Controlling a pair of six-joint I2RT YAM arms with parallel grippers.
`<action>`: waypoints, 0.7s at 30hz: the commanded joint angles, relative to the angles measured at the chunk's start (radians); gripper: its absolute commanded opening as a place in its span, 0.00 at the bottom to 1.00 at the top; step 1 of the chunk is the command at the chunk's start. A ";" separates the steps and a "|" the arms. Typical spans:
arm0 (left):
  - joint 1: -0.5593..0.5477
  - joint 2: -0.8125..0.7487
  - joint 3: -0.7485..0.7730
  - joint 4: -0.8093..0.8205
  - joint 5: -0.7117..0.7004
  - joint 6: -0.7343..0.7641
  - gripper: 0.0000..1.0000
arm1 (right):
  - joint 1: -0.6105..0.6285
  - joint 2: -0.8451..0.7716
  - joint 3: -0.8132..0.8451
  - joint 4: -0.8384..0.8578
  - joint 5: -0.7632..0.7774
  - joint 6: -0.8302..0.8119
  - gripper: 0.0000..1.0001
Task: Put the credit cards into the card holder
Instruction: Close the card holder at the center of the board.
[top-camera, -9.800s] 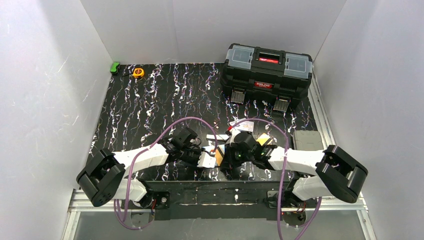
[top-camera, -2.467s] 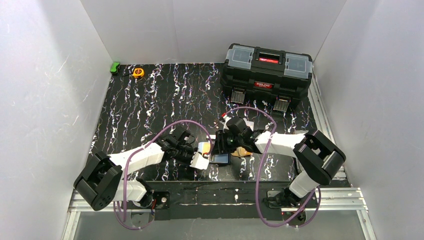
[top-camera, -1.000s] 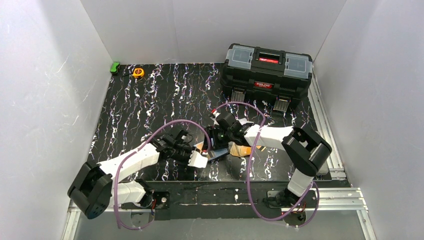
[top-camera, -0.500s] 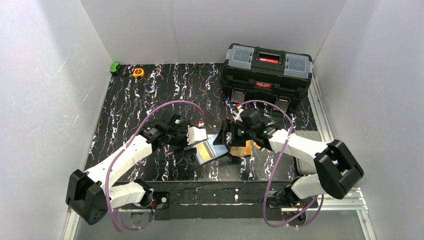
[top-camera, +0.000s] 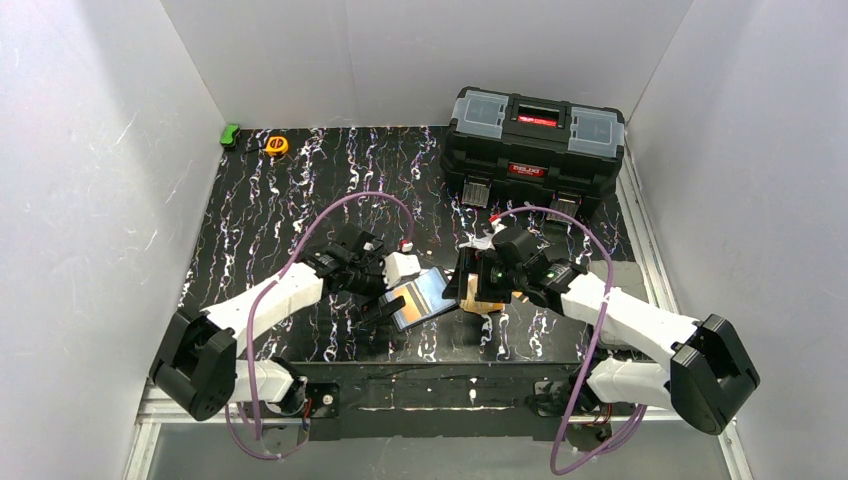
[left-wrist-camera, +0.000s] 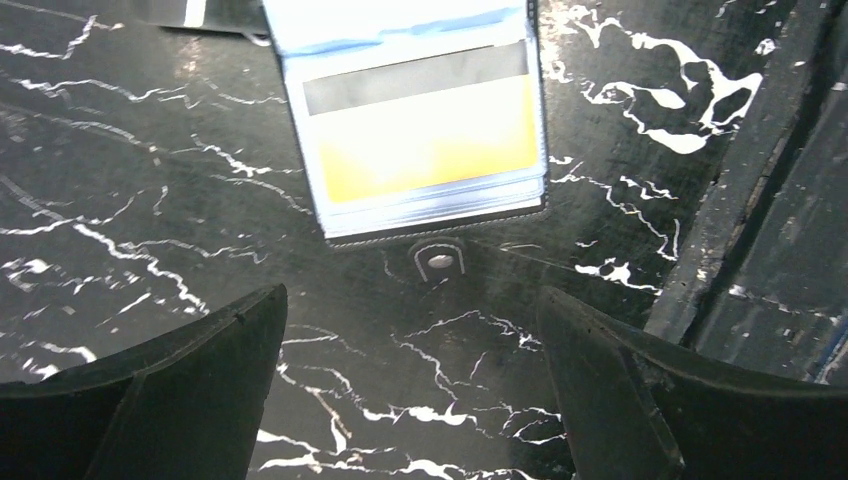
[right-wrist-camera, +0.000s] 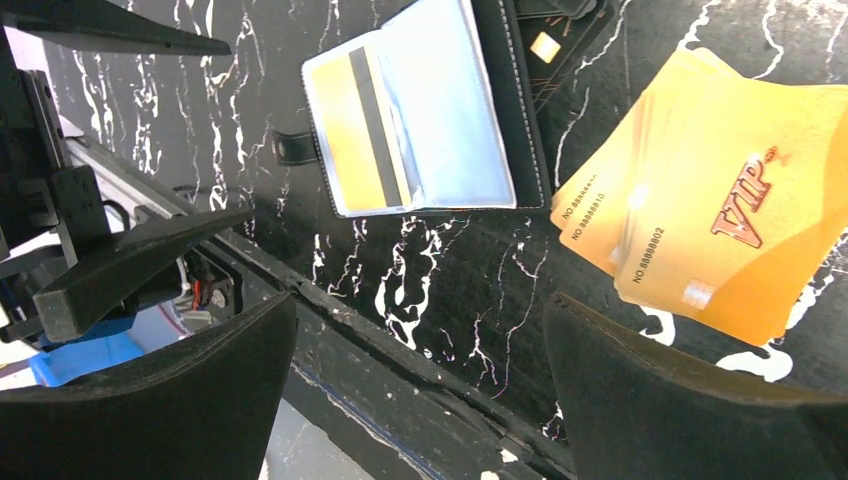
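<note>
While card holder (right-wrist-camera: 460, 110) lies unfolded | left fingers (left-wrist-camera: 140, 400) spread, empty | right fingers (right-wrist-camera: 140, 400) spread, empty

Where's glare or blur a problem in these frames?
Left wrist: glare bleaches the clear sleeve of the small black folding card holder and whitens the top of the yellow card inside it. Right wrist: sharp, print on the loose orange-yellow VIP cards legible, one hot spot. Top external: even light, holder's sleeve shines brightly.
</note>
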 joint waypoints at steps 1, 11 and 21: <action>0.004 0.025 0.011 0.012 0.124 0.002 0.93 | 0.002 0.015 0.024 -0.027 0.045 -0.011 0.98; 0.004 0.088 0.019 -0.014 0.150 0.047 0.64 | -0.011 0.229 0.179 0.016 0.044 -0.133 0.93; 0.004 0.067 0.005 -0.024 0.143 0.084 0.62 | -0.055 0.387 0.199 0.118 -0.049 -0.198 0.86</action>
